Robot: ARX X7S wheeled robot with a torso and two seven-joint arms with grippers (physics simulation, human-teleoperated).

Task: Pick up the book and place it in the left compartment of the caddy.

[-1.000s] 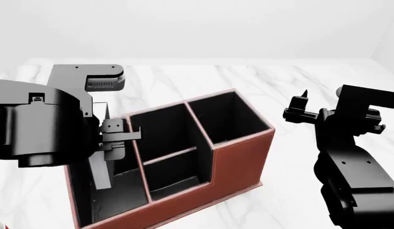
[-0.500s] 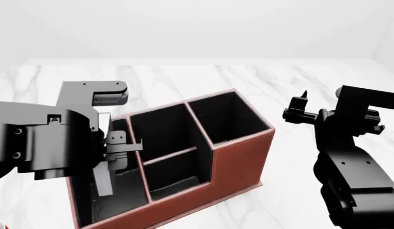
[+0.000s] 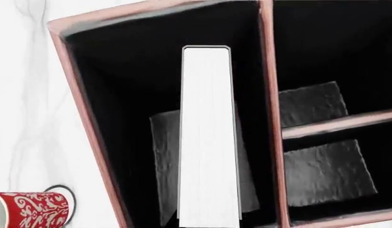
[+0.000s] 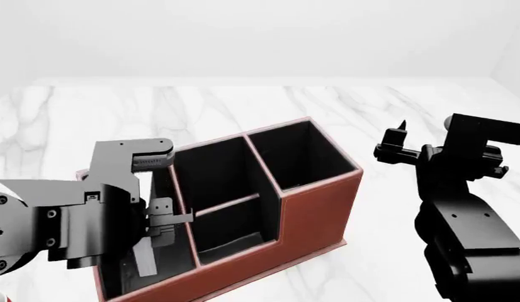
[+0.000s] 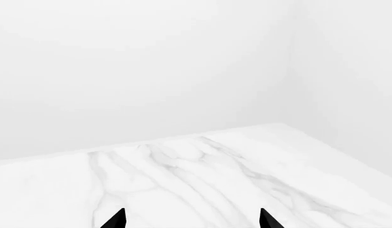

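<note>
Standing on edge inside the left compartment of the caddy, the book showed its white page edges to the left wrist camera, black cover barely visible as a thin outline. Book sat between the outer caddy wall and the divider, apart from both, over a grey textured patch of the black floor. Left gripper hung low over that same slot in the head view, arm body covering most of the slot; a pale sliver by the fingers was likely the book. Jaws not visible in the wrist view, so cannot tell if they pinched the book or were spread. Right gripper was up and well apart from the caddy, on its right side, two black fingertips spread wide with only marble table between them. Red patterned mug stood on the table just outside the caddy's outer wall
</note>
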